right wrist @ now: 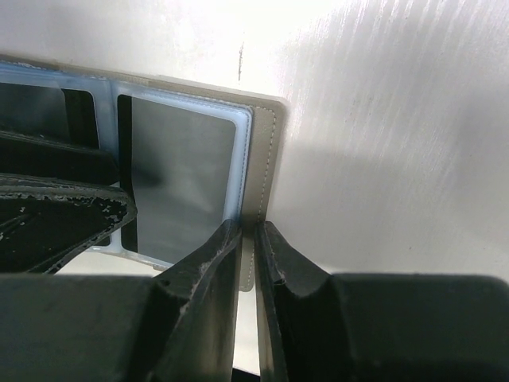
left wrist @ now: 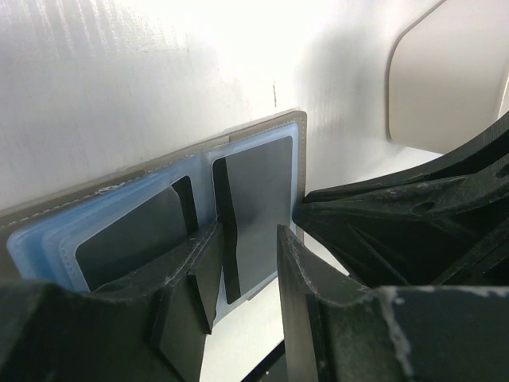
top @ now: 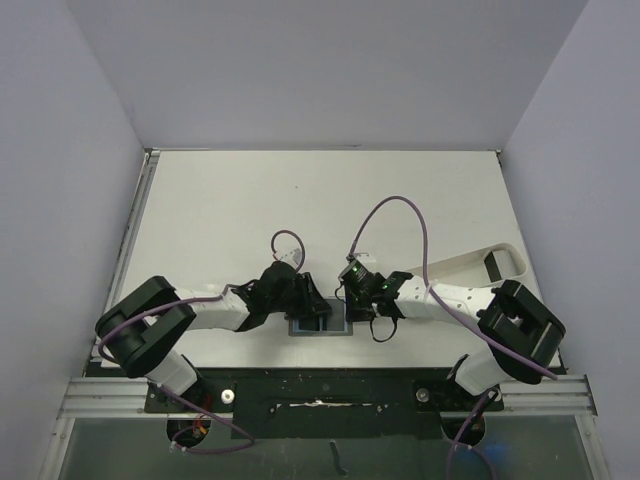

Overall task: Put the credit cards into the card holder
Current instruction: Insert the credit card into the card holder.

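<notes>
The card holder [top: 320, 327] lies open near the table's front edge, its light blue sleeves [left wrist: 48, 243] facing up. A dark credit card [left wrist: 258, 191] sits in the right sleeve and another [left wrist: 135, 231] in the left one. My left gripper [left wrist: 248, 239] is open, with its fingers above the near end of the right card. My right gripper [right wrist: 248, 231] is shut on the holder's grey-olive right edge [right wrist: 262, 159], beside the same card [right wrist: 179, 175]. From above, both grippers [top: 310, 308] [top: 350, 300] cover part of the holder.
A white oblong tray [top: 465, 263] lies at the right with a small dark piece [top: 495, 265] at its far end. Its rim [left wrist: 445, 87] shows beyond the right gripper. The table's front edge [top: 320, 345] runs just below the holder.
</notes>
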You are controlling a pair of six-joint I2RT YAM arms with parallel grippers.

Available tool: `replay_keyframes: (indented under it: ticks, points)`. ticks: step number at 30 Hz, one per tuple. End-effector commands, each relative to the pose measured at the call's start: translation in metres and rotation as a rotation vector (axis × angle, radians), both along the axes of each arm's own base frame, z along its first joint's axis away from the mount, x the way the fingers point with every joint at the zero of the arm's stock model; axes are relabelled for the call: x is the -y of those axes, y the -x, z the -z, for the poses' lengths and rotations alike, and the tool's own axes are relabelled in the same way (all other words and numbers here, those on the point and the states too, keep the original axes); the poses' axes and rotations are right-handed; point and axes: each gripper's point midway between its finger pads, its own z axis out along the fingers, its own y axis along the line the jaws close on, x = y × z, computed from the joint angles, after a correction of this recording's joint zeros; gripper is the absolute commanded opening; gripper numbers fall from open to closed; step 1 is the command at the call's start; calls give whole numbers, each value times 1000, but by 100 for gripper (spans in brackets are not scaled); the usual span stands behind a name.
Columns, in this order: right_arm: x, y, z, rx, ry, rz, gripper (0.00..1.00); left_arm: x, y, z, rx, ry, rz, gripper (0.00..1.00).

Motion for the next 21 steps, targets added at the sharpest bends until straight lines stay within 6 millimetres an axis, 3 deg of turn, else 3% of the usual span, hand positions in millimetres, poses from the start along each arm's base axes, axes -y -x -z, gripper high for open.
replay_keyframes:
  ticks: [1, 11, 21]
  points:
    - [-6, -7, -1, 21, -30, 17, 14, 14, -6, -12, 30, 53, 18, 32]
    - [-5, -7, -1, 28, -31, 19, 14, 20, -6, -43, 61, 124, 15, 32]
    - [-5, -7, -3, 32, -34, 13, 14, -24, -14, -53, 120, -55, -46, 39]
